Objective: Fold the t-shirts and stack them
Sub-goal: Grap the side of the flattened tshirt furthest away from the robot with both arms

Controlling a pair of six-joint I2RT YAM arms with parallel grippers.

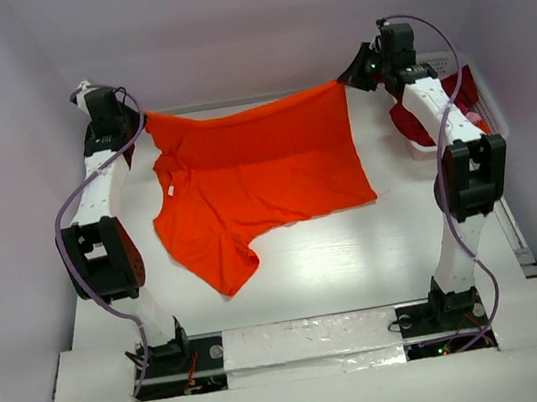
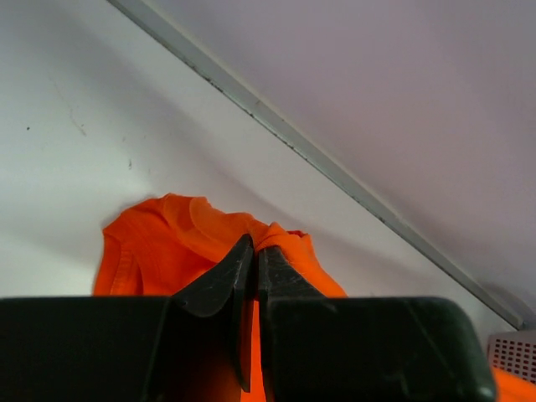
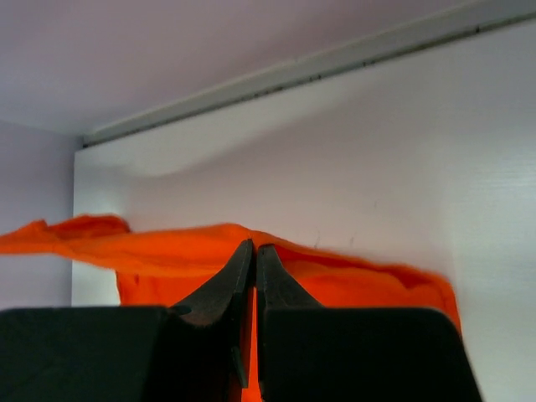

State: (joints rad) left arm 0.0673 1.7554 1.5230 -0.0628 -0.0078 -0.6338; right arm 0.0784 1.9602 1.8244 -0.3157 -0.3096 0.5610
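The orange t-shirt hangs stretched between both grippers at the far side of the table, its lower part draping down onto the white table. My left gripper is shut on its far left corner; the left wrist view shows the cloth pinched at the gripper tips. My right gripper is shut on the far right corner, and the right wrist view shows the cloth pinched at the tips. Dark red t-shirts lie in the basket at the right.
The white latticed basket stands at the far right of the table, partly behind the right arm. Grey walls close in the back and both sides. A metal strip runs along the near edge between the arm bases.
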